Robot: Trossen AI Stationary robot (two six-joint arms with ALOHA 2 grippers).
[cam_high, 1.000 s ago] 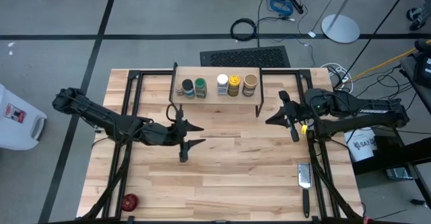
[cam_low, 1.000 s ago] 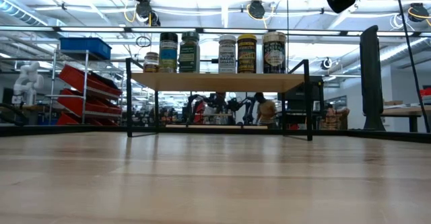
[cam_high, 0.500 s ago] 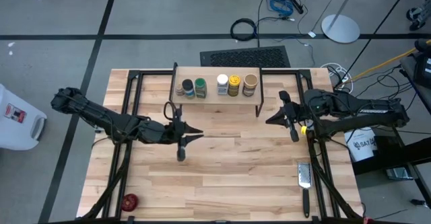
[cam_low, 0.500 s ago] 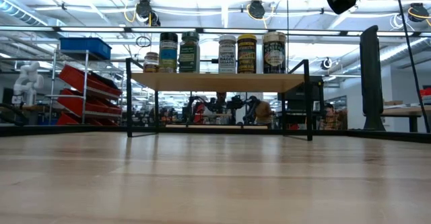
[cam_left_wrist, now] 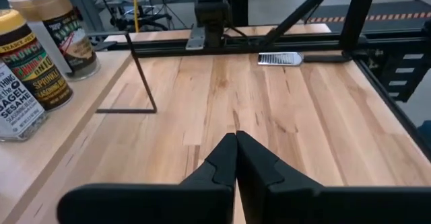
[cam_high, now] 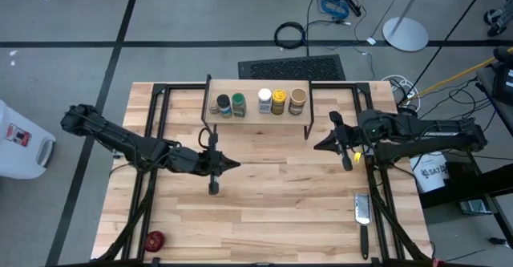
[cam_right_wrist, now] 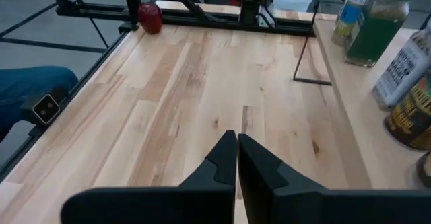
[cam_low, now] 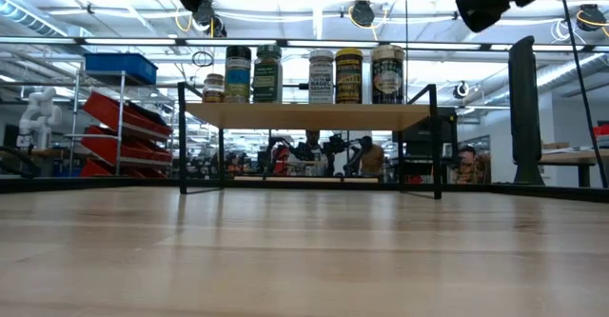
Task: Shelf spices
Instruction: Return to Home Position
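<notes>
Wood-plank black-legged shelf [cam_high: 250, 89] holds all six small spice jars [cam_high: 258, 103]; left gripper [cam_high: 233, 164] jaws just closed empty, right gripper [cam_high: 318, 145] likewise pinched.

This is an open-plan robotics lab. Beyond the wooden desk [cam_low: 304, 250] stand racks of red bins [cam_low: 124, 117], more robot arms [cam_low: 309, 150] and a person [cam_low: 373, 155], under bright ceiling lights [cam_low: 317, 8]. Behind the desk, coiled cables [cam_high: 291, 35] lie on the tape-lined grey floor [cam_high: 200, 18].
</notes>
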